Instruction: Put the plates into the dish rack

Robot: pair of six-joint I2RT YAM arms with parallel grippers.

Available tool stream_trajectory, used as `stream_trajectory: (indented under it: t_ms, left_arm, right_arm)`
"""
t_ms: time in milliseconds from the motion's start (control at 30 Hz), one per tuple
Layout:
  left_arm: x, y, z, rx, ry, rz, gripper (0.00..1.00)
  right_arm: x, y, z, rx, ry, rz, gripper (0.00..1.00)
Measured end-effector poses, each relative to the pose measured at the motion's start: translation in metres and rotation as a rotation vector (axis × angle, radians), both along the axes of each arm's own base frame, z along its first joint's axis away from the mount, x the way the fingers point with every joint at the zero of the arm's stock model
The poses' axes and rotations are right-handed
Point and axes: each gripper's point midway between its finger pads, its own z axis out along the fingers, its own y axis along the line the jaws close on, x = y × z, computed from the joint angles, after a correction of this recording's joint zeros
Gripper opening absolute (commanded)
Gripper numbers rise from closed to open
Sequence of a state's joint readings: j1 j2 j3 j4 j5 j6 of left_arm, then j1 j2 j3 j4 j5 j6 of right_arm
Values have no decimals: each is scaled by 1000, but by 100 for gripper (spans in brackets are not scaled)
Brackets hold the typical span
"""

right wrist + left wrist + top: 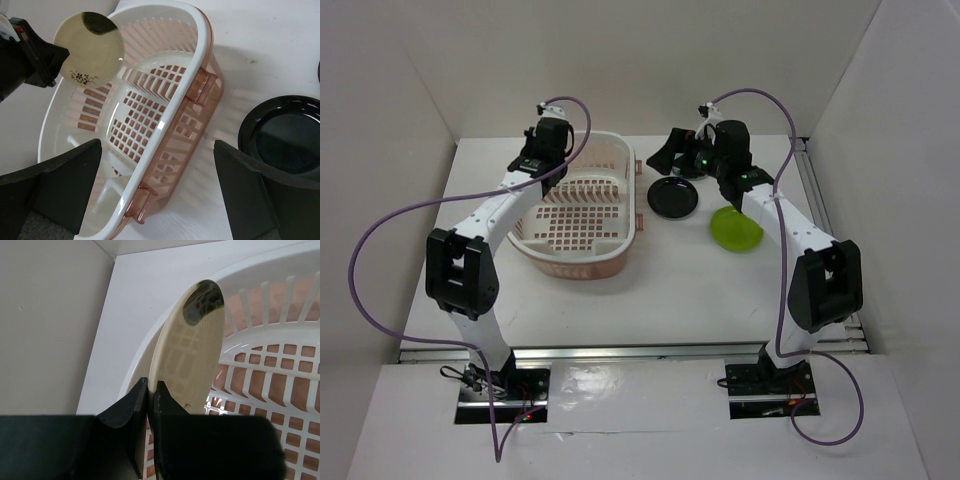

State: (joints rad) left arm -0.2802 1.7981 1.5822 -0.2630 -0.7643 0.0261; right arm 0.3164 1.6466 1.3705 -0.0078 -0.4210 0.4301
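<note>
The cream plate (192, 355) (89, 49) is held on edge above the dish rack (582, 262) (260, 270) (200, 30), over the far left part of the rack's rim. Its dark spot is at the edge farthest from the grip. Whether the plate touches the rack cannot be told. The left claw (150, 390) (35, 60) is clamped on the plate's lower edge, one finger on each face. Inside the rack, a row of upright divider prongs (585, 187) (145, 82) crosses the lattice bottom, and no plate stands among them.

The glossy black plate (674, 198) (285, 145) lies flat on the bench (650, 300) just beside the rack's right side, apart from it. The lime green plate (736, 230) lies flat beyond the black plate, farther from the rack, and is partly covered by the right arm in the top view. The right claw (672, 155) (157, 170) hangs above the bench to the right of the rack, near the black plate's far edge. Its fingers are spread wide apart and hold nothing.
</note>
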Motion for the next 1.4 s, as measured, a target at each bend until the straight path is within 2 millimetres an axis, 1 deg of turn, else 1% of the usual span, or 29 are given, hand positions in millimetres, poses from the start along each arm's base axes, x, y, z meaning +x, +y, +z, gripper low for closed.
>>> stream_trajectory:
  t_ms: [233, 433, 567, 667, 900, 1000, 1267, 1400]
  left_arm:
    - [-2, 10, -11, -12, 12, 14, 0]
    - [0, 8, -14, -52, 3, 7, 0]
    - [1, 5, -15, -75, -4, 2, 0]
    - [2, 4, -16, -79, -2, -3, 0]
    - [3, 4, -22, -78, 10, -2, 0]
    - [5, 5, -28, -75, 24, 1, 0]
    - [8, 3, -53, -78, 69, 13, 0]
    - [7, 2, -57, -84, 82, 5, 0]
  right_arm:
    - [0, 1, 6, 6, -11, 8, 100]
    - [1, 2, 8, 10, -13, 9, 100]
    - [2, 3, 4, 8, -7, 9, 100]
    - [3, 3, 2, 7, -1, 10, 100]
    - [7, 5, 3, 8, -5, 12, 100]
    - [8, 5, 1, 8, -3, 13, 100]
    - [12, 9, -4, 9, 10, 28, 100]
    - [13, 10, -2, 12, 5, 34, 100]
